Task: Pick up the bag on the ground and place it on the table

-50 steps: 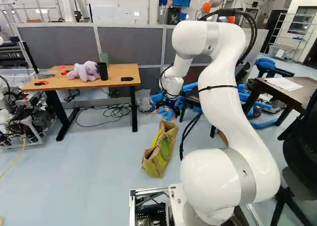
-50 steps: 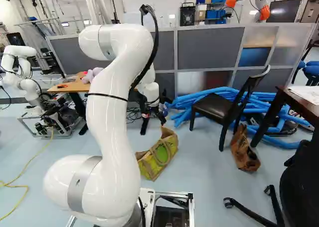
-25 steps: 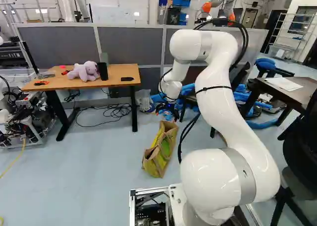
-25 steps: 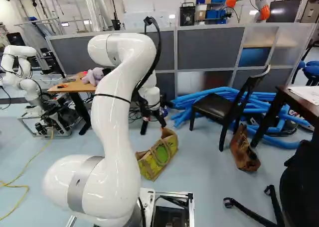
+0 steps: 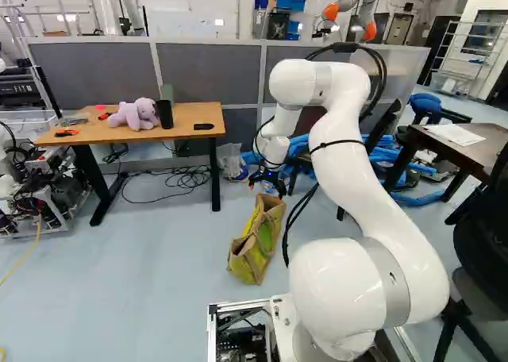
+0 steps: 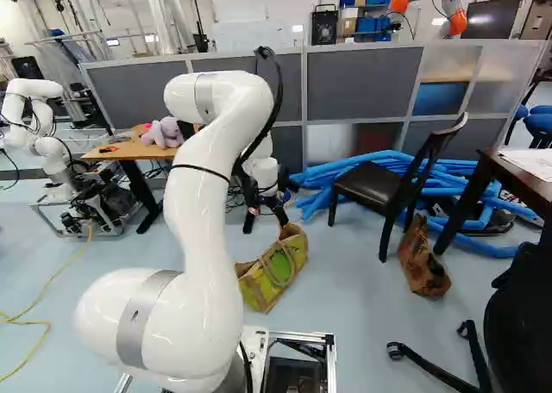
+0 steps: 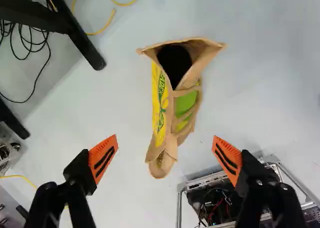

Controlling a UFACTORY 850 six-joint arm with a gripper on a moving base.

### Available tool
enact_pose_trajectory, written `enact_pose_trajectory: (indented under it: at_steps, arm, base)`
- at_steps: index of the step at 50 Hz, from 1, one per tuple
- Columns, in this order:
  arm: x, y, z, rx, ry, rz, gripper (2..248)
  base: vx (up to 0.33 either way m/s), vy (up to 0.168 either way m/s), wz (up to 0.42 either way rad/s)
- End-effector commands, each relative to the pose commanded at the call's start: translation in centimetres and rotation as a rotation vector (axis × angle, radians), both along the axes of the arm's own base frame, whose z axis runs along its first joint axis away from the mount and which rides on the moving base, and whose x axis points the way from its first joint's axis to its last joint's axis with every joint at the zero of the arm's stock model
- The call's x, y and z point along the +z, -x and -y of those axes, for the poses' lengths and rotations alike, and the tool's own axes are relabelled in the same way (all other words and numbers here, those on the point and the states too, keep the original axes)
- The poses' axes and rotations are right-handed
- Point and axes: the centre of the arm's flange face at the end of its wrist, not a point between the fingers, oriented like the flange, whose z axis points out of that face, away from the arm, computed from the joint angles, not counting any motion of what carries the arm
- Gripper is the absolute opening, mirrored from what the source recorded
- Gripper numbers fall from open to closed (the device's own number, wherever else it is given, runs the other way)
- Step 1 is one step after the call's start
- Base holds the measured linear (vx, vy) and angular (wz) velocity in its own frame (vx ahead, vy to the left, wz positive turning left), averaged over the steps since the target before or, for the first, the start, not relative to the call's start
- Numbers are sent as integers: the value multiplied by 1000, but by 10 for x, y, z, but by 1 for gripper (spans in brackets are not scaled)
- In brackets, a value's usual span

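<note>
one yellow-sided bag (image 7: 161,105), two spread fingers (image 6: 281,212)

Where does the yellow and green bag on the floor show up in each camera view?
Left base view: near the middle, the bag is on the floor, left of the arm.
Right base view: near the middle, just right of the arm.
Wrist view: ahead of the open gripper.
Shared landmark: the metal base frame, in part visible in all three.
</note>
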Motion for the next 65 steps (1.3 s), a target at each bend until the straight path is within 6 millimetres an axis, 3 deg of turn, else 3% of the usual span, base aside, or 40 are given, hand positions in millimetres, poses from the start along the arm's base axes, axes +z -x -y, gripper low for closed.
enact_pose_trajectory:
  at_steps: [65]
  arm:
    - [-99,-13,1,0,-3,-64,247]
  base:
    - [0,0,0]
